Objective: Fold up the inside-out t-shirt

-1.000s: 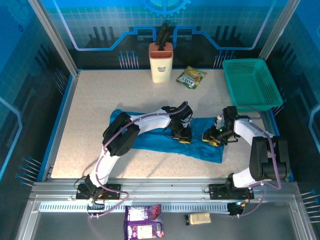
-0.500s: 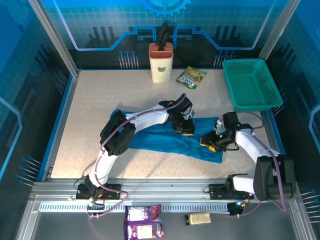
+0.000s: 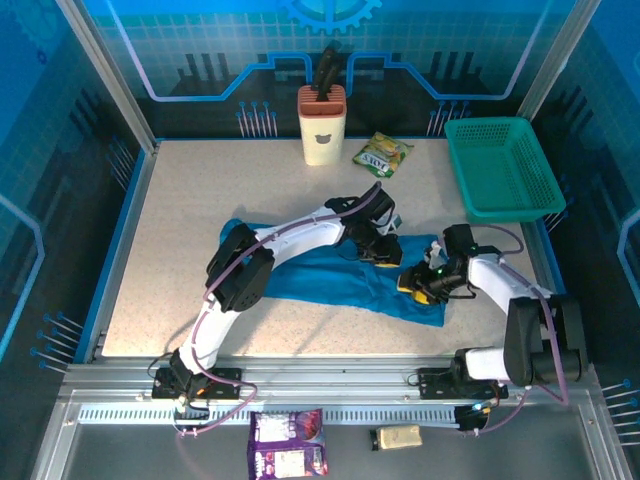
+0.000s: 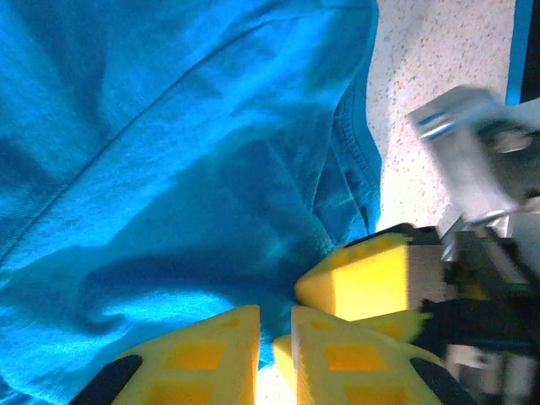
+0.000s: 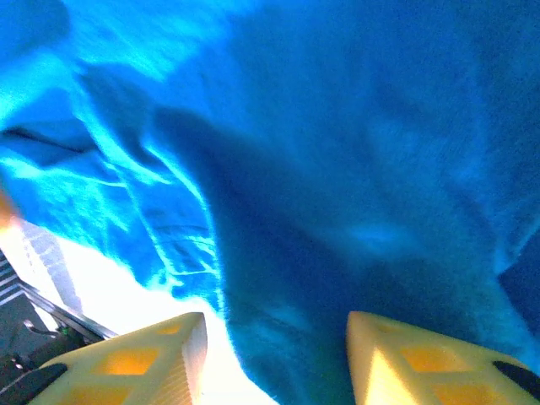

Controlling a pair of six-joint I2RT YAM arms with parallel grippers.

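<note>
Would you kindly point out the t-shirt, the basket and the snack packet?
t-shirt (image 3: 320,285), top external view, middle panel.
basket (image 3: 500,165), top external view, mesh floor.
snack packet (image 3: 383,154), top external view, centre.

no legible text, green snack packet (image 3: 382,155) print too small to read

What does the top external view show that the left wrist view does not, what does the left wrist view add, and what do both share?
Top external view: the wider layout, with the cream knife holder, the snack packet and the teal basket at the far side, beyond the t-shirt.
Left wrist view: close detail, namely the shirt's stitched edge and the left claw nearly shut at the cloth.
Both: the blue t-shirt, the speckled table, and the left claw with the right claw close beside it.
</note>
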